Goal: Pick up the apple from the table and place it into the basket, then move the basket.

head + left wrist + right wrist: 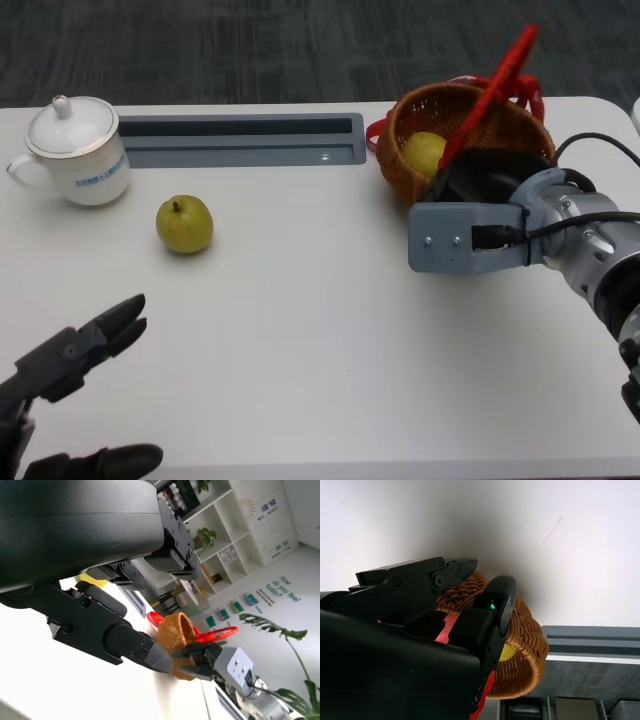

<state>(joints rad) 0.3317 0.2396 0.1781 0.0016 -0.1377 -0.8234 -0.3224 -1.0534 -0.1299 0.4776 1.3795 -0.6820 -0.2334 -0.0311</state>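
Observation:
A wicker basket (515,120) stands at the table's far right, holding a yellow-green apple (424,152). Its red handle (495,85) is raised, tilting up to the right. My right hand (485,175) is at the basket's near side with its fingers open. The right wrist view shows the red handle (445,627) between its fingers, against the basket (525,640), with the apple (508,652) inside. Another green fruit (184,224) lies on the table left of centre. My left hand (75,360) hovers at the near left, fingers apart and holding nothing.
A white lidded cup (75,150) stands at the far left. A grey recessed channel (240,140) runs along the table's back, between cup and basket. The left wrist view shows the basket (175,632) and shelves beyond.

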